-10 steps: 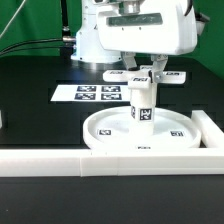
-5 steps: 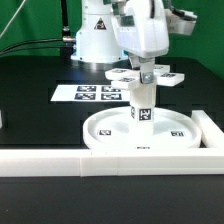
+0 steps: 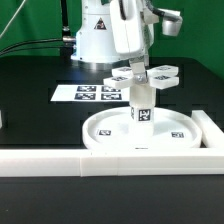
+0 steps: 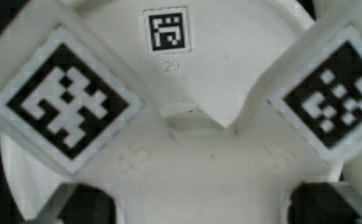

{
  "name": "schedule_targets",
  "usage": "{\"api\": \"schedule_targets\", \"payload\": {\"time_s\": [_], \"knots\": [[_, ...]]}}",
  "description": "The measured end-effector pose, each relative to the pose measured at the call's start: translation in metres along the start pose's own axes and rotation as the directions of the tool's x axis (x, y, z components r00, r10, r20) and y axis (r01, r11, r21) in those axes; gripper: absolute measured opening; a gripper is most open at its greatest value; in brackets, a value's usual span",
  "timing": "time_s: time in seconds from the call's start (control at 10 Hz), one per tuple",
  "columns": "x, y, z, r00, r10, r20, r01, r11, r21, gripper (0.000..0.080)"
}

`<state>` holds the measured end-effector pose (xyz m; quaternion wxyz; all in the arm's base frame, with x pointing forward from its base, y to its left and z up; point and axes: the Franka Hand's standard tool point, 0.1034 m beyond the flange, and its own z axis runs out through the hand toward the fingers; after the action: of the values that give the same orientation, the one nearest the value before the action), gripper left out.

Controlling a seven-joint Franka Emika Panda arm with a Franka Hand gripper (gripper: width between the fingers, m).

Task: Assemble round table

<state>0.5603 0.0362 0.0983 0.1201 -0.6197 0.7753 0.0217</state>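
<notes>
The large round disc [image 3: 104, 128] lies flat on the black table. The short cylinder leg [image 3: 141, 102] stands upright at its centre. The cross-shaped base [image 3: 161, 72] sits on top of the leg, its tagged arms spreading out level. My gripper [image 3: 138, 72] comes straight down from above and is shut on the middle of the base. In the wrist view the base [image 4: 196, 140] fills the picture with its square tags, and my black fingertips [image 4: 71, 205] press on either side of it, my gripper [image 4: 199, 205] closed around it.
The marker board [image 3: 92, 93] lies behind the disc. A long white border bar [image 3: 90, 160] runs along the front, and another [image 3: 212, 126] stands at the exterior view's right of the disc. The robot's base [image 3: 95, 40] is behind.
My wrist has turned about its vertical axis, and the cross-shaped base has rotated with it on top of the leg. The disc and leg stay in place.
</notes>
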Motion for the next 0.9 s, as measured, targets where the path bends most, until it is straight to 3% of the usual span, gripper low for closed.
{"api": "schedule_targets", "payload": {"time_s": [0.1, 0.2, 0.4, 0.7, 0.9], "knots": [[0.0, 0.0, -0.001, 1.0, -0.005, 0.001, 0.005, 1.0, -0.001, 0.0591], [-0.002, -0.002, -0.012, 1.0, -0.022, 0.014, 0.022, 1.0, 0.003, 0.0638], [-0.005, -0.005, -0.023, 0.999, -0.046, 0.024, 0.045, 0.999, 0.022, 0.0646], [-0.005, -0.003, -0.02, 0.994, -0.109, 0.021, 0.109, 0.994, 0.017, 0.0649], [-0.016, -0.007, -0.019, 0.922, -0.388, -0.012, 0.388, 0.922, -0.011, 0.0649]]}}
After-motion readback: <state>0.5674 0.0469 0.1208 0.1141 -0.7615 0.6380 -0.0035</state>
